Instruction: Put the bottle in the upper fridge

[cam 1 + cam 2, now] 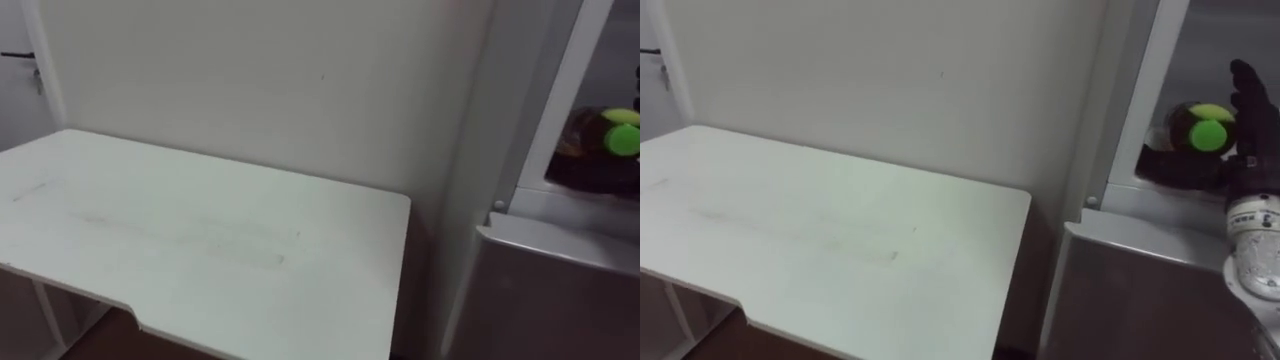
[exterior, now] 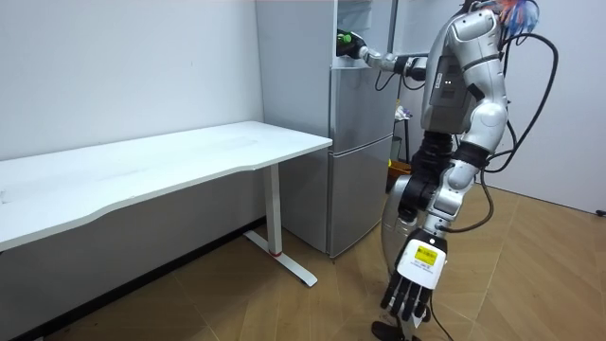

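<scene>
Upper fridge (image 1: 1145, 100) | right hand (image 1: 1248, 122) open beside bottle (image 1: 1206, 128) inside | left hand (image 2: 410, 292) hangs, fingers relaxed

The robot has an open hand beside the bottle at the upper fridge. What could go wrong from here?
The bottle beside the right hand is close to the fridge's white frame, so it may knock against it. If knocked this near the front edge, it could tip and fall out.

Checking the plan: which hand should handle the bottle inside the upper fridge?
Right: the right hand is open beside the bottle at the open upper fridge; the left hand hangs open beside its leg.
</scene>
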Tool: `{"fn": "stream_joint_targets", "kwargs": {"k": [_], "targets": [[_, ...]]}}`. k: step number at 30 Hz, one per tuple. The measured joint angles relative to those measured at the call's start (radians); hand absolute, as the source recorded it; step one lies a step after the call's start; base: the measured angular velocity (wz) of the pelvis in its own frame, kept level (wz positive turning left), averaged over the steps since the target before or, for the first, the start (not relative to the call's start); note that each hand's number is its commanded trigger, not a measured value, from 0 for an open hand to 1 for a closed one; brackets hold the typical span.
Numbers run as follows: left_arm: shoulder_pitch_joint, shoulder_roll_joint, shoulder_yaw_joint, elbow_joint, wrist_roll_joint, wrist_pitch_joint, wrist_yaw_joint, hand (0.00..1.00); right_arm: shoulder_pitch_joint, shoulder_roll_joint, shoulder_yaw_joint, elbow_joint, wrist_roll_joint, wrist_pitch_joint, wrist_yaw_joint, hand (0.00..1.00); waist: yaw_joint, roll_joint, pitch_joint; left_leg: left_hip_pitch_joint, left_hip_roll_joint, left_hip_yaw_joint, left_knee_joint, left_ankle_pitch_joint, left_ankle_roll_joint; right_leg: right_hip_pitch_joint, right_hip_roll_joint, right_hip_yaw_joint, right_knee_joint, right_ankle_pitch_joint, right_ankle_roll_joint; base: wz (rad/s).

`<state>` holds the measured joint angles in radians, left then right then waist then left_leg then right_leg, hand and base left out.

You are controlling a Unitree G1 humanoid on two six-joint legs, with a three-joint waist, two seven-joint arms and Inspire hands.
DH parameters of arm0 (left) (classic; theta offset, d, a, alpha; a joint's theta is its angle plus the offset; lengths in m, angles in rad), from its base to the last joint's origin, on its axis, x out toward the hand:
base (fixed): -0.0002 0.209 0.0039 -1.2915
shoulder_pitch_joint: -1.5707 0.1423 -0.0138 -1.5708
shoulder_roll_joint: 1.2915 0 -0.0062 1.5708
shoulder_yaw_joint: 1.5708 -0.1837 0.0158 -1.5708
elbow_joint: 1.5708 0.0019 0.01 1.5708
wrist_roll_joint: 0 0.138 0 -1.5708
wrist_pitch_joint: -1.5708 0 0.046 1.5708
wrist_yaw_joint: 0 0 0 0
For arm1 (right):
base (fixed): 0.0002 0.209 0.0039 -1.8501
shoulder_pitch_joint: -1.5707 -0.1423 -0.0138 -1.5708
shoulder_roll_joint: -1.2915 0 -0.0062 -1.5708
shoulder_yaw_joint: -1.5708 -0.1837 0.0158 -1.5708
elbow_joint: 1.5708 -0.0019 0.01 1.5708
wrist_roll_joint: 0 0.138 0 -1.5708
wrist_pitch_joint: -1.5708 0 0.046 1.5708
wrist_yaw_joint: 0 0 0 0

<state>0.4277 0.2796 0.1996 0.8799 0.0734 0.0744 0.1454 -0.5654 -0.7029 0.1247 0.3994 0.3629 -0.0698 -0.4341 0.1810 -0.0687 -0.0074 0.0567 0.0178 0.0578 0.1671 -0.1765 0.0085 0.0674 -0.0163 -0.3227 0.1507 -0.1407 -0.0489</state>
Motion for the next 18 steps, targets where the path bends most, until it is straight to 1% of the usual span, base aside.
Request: {"fn": "stream_joint_targets", "kwargs": {"k": [3, 5, 7, 11, 16, 18], "targets": [[0.000, -0.005, 0.022, 0.004, 0.000, -0.011, 0.000, 0.00, 0.013, 0.000, -0.001, -0.026, -0.001, 0.004, -0.002, 0.00, -0.008, -0.002, 0.0008, 0.006, 0.000, 0.012, -0.003, 0.000, 0.000, 0.003, 0.000, 0.006, 0.000, -0.001, 0.001, -0.06], [-0.001, -0.007, 0.036, 0.003, 0.001, -0.025, 0.000, 0.00, 0.044, 0.000, -0.020, -0.066, -0.008, 0.004, -0.003, 0.00, -0.007, -0.002, 0.0012, 0.007, 0.001, 0.021, -0.003, 0.000, 0.000, 0.002, 0.000, 0.012, 0.000, -0.002, 0.001, -0.05], [-0.001, -0.012, 0.037, 0.004, 0.006, -0.030, 0.000, 0.00, 0.065, 0.000, -0.039, -0.098, -0.012, 0.004, -0.005, 0.00, -0.007, 0.001, 0.0028, 0.008, 0.001, 0.024, -0.004, -0.001, 0.001, 0.002, 0.000, 0.015, 0.000, -0.002, 0.002, -0.05], [-0.001, -0.024, 0.037, 0.005, 0.007, -0.032, 0.000, 0.00, 0.093, 0.000, -0.040, -0.147, -0.011, 0.004, -0.010, 0.00, -0.009, 0.005, 0.0054, 0.010, 0.002, 0.028, -0.005, -0.001, 0.001, 0.001, 0.001, 0.019, 0.001, -0.002, 0.002, -0.02], [0.001, -0.025, 0.036, 0.005, 0.005, -0.038, 0.001, 0.00, 0.129, 0.000, -0.047, -0.198, -0.006, 0.004, -0.010, 0.00, -0.016, 0.006, 0.0056, 0.010, 0.002, 0.029, -0.005, -0.001, 0.001, -0.001, 0.002, 0.022, 0.001, -0.002, 0.002, 0.00], [0.001, -0.025, 0.036, 0.005, 0.005, -0.046, 0.001, 0.00, 0.150, 0.001, -0.073, -0.230, -0.006, 0.004, -0.011, 0.00, -0.015, 0.007, 0.0054, 0.010, 0.002, 0.026, -0.005, -0.001, 0.001, -0.001, 0.002, 0.022, 0.001, -0.002, 0.002, 0.00]]}}
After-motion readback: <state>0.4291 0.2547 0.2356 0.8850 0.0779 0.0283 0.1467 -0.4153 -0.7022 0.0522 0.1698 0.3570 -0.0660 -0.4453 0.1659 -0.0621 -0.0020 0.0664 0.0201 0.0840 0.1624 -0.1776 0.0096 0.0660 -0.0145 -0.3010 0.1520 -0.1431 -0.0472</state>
